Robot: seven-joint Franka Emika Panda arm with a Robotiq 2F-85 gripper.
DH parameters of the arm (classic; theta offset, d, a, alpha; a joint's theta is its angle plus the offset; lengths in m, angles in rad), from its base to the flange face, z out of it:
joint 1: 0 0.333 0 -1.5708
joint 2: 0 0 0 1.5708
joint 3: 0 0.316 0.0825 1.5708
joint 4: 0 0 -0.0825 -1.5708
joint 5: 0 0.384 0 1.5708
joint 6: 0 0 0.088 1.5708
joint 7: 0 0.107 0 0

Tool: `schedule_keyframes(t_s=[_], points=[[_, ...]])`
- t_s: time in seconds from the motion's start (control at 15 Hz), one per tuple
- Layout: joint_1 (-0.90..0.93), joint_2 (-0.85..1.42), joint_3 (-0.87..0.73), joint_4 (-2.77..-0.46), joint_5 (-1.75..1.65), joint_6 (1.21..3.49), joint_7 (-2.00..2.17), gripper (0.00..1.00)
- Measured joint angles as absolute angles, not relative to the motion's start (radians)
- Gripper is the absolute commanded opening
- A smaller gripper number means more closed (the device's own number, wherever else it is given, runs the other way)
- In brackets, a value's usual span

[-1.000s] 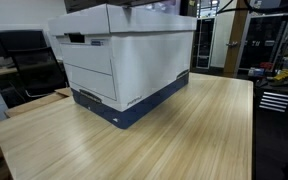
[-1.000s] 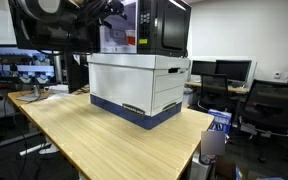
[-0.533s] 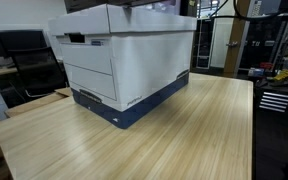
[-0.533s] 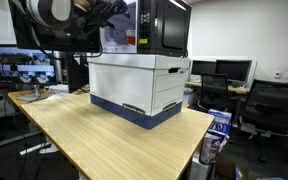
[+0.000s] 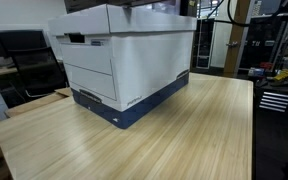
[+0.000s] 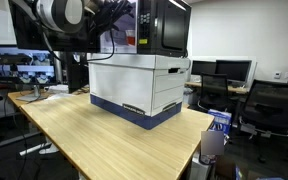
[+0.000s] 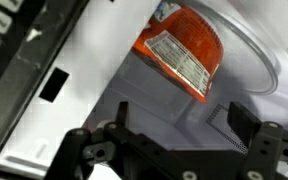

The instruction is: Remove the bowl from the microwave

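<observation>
A long pale wood-grain worktop [image 5: 194, 135] [image 6: 79, 130] fills the foreground in both exterior views. On it stands a large white cardboard-style storage box [image 5: 124, 60] [image 6: 134, 82] with a navy blue base band, a lidded top rim and a slot handle.

On top of that box sits a black boxy microwave [image 6: 166, 25]. In an exterior view only a dark strip of it [image 5: 149, 5] shows at the upper edge.

The white and black robot arm [image 6: 59, 12] reaches across from the upper corner of an exterior view toward the microwave's open side. Its end is lost there among dark parts.

In the wrist view the black two-finger tool [image 7: 174, 152] is spread wide and grasps nothing, with one of its fingers [image 7: 84, 152] low in the picture.

Beyond the fingers, inside the microwave's white cavity, lies the small round red-orange bowl [image 7: 179, 48]. It is tilted, with a white printed label on its side. It rests by the round pale turntable [image 7: 259, 70], apart from the tool and roughly in line with the gap between the fingers. One exterior view also shows the bowl.
</observation>
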State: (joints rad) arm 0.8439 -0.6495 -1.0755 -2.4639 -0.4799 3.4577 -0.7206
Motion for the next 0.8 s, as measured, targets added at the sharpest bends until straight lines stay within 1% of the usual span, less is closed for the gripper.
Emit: schedule_keyframes(t_s=[0.4, 0.47, 0.53, 0.6, 0.67, 0.8], points=[[0.939, -0.650, -1.170, -2.428, -0.537, 3.458, -0.721, 1.00], [0.962, -0.651, -1.186, -2.418, -0.539, 3.458, -0.721, 0.95], [0.984, -0.651, -1.201, -2.410, -0.539, 3.458, -0.721, 0.74], [1.013, -0.651, -1.221, -2.403, -0.540, 3.458, -0.721, 0.71], [1.037, -0.651, -1.238, -2.400, -0.540, 3.458, -0.721, 0.64], [1.073, -0.651, -1.268, -2.398, -0.543, 3.458, -0.721, 0.49]])
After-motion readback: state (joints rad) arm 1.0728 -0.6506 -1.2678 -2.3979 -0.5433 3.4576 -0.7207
